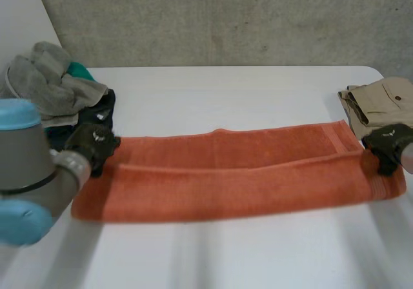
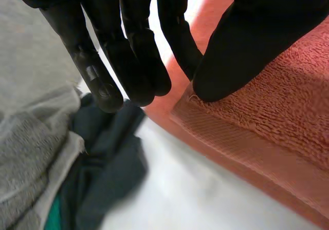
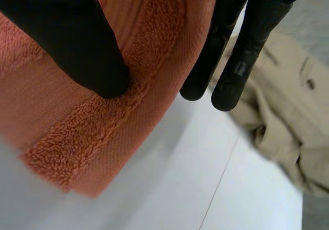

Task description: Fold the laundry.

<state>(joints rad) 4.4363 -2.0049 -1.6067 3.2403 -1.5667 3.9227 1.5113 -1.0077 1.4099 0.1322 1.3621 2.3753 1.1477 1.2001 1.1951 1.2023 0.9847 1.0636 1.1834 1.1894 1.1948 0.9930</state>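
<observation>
Left hand [image 2: 128, 50] pinching orange towel [image 1: 232, 179] end | right hand [image 3: 247, 50] likewise opposite | towel being folded lengthwise | cross-folds, clothes pile [image 1: 48, 82], khaki garment [image 1: 384, 102] likely remain

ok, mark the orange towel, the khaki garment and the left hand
orange towel [image 1: 245, 186]: head view, middle of its top layer.
khaki garment [image 1: 386, 100]: head view, beside its buttoned pocket.
left hand [image 1: 95, 144]: head view, back of the hand.

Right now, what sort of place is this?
Probably a lab or test space for laundry folding: white table by a concrete wall, with an orange towel and a heap of clothes.
</observation>
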